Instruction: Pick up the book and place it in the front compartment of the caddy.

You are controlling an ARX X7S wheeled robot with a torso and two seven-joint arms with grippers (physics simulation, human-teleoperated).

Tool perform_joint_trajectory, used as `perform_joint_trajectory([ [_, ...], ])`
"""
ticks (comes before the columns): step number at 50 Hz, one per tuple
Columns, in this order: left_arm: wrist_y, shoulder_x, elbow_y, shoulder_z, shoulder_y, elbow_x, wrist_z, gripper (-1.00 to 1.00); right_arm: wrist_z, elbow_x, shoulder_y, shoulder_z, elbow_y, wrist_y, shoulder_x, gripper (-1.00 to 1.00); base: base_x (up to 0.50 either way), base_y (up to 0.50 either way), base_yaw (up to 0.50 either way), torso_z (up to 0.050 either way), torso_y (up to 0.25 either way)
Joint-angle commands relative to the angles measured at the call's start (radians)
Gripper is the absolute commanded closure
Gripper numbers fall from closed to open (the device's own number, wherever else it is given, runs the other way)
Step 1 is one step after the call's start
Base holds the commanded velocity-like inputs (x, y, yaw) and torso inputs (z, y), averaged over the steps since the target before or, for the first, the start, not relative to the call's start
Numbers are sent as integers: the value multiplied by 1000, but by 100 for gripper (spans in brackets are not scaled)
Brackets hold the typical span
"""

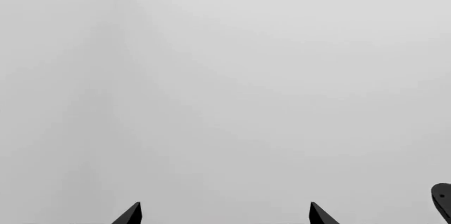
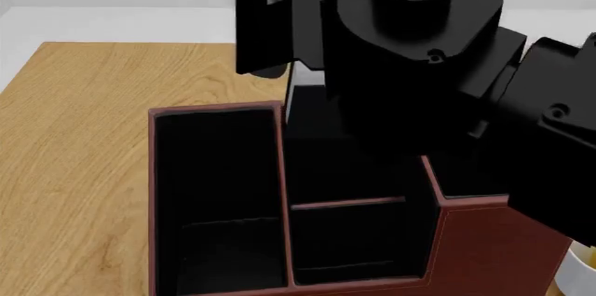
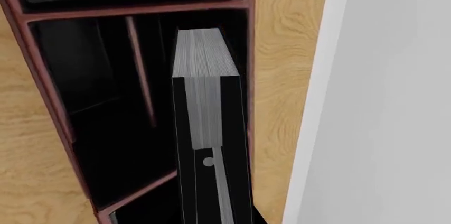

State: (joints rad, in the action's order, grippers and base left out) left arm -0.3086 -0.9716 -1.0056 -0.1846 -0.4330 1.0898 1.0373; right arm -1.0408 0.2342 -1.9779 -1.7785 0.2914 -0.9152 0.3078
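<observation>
Two steps left, by my reckoning: lower and release. Caddy on wooden surface; right arm over it. Book upright, clamped in right fingers, hanging over a narrow edge compartment. Left fingers wide, empty.

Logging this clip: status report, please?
Right tool shut on book, edge-down above caddy. Left tool open, empty, facing blank surface. Nothing seen blocking.

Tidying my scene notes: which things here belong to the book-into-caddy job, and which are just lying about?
Job:
book
caddy
right gripper, shut on the book

Lying about:
mug, only its edge showing
wooden table
left gripper, open
</observation>
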Motion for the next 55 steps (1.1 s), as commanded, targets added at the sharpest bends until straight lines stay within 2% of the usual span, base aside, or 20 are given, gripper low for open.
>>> perform_joint_trajectory([
  [1,3,2,11,-11,-4,-9,-4,-100,40,-63,39,-5,67,71,-14,100,0,0,0,0,0],
  [55,61,-63,-18,-2,32,2,41,-100,146,-113,214,-21,300,232,-82,100,0,0,0,0,1],
])
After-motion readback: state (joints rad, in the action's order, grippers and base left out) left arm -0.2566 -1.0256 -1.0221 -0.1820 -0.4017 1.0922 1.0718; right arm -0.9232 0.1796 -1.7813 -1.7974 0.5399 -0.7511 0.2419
